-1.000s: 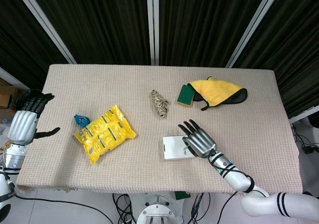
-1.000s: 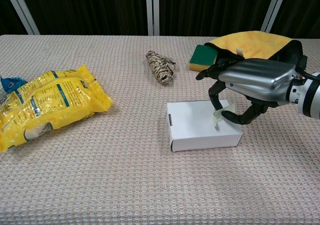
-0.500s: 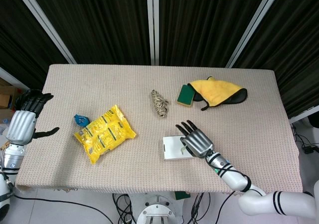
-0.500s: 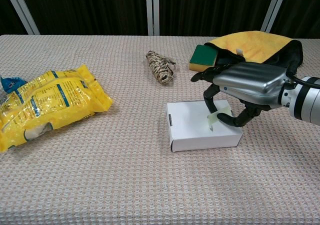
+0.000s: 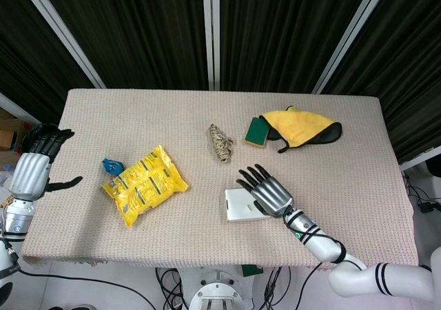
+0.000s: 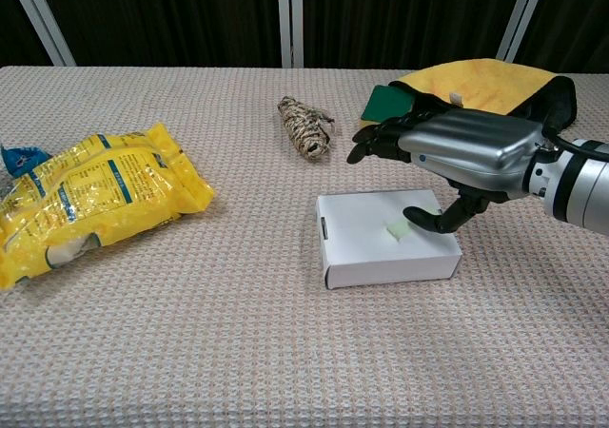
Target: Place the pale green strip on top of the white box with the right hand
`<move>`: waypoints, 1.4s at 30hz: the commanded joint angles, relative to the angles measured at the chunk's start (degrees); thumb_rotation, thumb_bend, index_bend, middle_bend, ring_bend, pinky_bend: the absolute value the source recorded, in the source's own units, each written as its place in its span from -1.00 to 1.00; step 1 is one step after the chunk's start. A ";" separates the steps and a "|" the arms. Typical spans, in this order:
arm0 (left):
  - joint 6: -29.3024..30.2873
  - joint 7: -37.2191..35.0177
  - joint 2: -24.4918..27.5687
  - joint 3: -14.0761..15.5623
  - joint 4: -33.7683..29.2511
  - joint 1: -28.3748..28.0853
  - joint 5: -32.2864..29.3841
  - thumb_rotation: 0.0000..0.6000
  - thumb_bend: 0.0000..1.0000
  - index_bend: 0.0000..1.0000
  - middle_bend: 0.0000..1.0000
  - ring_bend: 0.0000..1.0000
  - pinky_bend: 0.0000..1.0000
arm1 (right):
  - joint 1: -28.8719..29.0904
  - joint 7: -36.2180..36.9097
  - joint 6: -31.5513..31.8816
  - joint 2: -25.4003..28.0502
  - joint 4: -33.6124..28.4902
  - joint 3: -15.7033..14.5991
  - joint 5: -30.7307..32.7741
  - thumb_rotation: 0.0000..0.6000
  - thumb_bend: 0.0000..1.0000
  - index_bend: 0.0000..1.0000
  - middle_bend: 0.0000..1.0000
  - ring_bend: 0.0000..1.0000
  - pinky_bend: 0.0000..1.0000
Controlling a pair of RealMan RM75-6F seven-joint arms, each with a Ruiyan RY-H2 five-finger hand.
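Tabletop: pale green strip (image 6: 397,229) atop white box (image 6: 371,239)

Strip (image 6: 398,230) on box (image 6: 366,257)

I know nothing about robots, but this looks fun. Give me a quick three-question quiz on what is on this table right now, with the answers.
1. True or false: the pale green strip lies on the white box.
2. Which robot hand hovers over the box? A) the left robot hand B) the right robot hand
3. Fill in: the green sponge lies against a ____ cloth.

Key:
1. True; the strip lies flat on the lid and the fingers are spread above it.
2. B; the left robot hand waits off the table's left edge, holding nothing.
3. Yellow.
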 commanded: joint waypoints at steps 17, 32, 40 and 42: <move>-0.12 1.75 0.03 0.32 -0.98 0.16 0.13 1.00 -1.00 -0.71 -0.75 -0.81 -0.66 | -6.96 9.04 16.45 8.84 -2.20 -0.14 -13.88 1.00 0.30 -0.36 0.55 0.41 0.24; -0.75 2.88 -0.23 0.48 -1.54 0.01 -0.03 1.00 -1.00 -0.71 -0.75 -0.81 -0.66 | -2.54 6.14 -2.79 19.87 -16.56 -2.44 -1.33 1.00 1.00 -0.88 1.00 0.96 0.64; -1.08 2.55 -0.32 0.49 -1.05 -0.08 -0.16 1.00 -1.00 -0.71 -0.75 -0.81 -0.66 | 1.04 6.14 -9.72 21.08 -20.85 -2.12 4.50 1.00 1.00 -1.00 1.00 0.93 0.64; -1.02 2.41 -0.27 0.44 -1.01 -0.06 -0.20 1.00 -1.00 -0.71 -0.75 -0.81 -0.66 | 2.10 6.72 -11.33 22.18 -22.01 -1.82 6.07 1.00 1.00 -1.00 1.00 0.93 0.64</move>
